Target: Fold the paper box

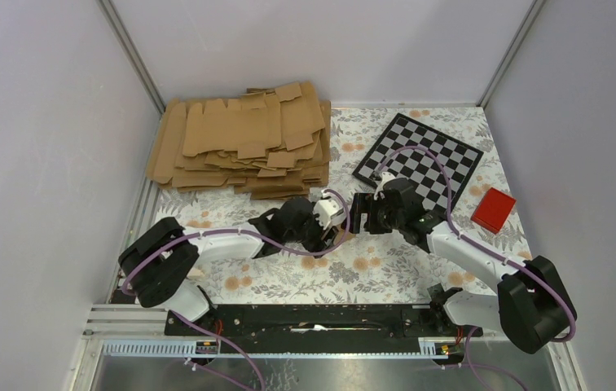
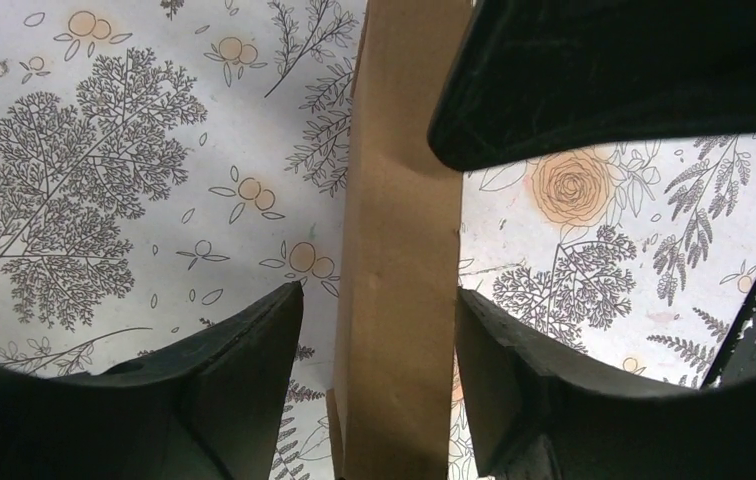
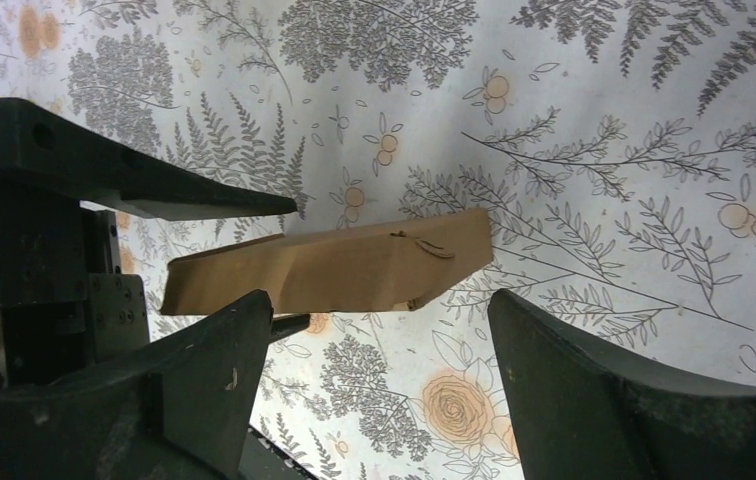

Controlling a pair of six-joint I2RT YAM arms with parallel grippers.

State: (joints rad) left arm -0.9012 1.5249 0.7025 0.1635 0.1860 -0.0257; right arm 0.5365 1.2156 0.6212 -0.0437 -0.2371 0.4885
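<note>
Floral counter (image 1: pixel 370 277) ctr: paper box (image 2: pixel 394 200) sits betw. spread fingers (image 2: pixel 244 370) of left hand (image 2: pixel 379 295), released; right hand (image 3: pixel 379 300) at 3 o'clock, also gaping.

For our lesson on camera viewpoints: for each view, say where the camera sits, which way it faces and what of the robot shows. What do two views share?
Top external: above and behind, facing down on the table; left arm and right arm show.
Left wrist: on the left arm, facing the table past the left claw; its fingers flank the paper box.
Right wrist: on the right arm, facing the table past the right claw; its fingers show.
Shared: both wrist views show the paper box.
</note>
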